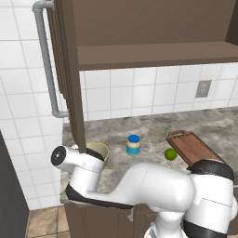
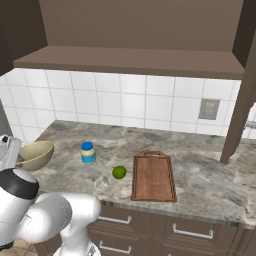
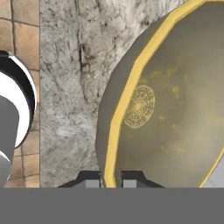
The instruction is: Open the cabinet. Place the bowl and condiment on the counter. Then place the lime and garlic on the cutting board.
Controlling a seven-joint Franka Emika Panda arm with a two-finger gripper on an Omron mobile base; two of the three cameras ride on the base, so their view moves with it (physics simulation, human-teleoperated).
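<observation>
Gripper (image 3: 112, 180) was clamped shut on the yellow rim of the empty bowl (image 3: 175, 113), which sat on the counter (image 3: 70, 87).

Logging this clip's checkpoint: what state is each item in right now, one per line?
cabinet: door open, visible shelf bare.
bowl: tilted on the counter, rim pinched by the end effector.
condiment: upright on counter, lid on.
lime: on counter beside the cutting board, not on it.
garlic: on counter near front edge, off the board.
end effector: shut on bowl rim.
</observation>
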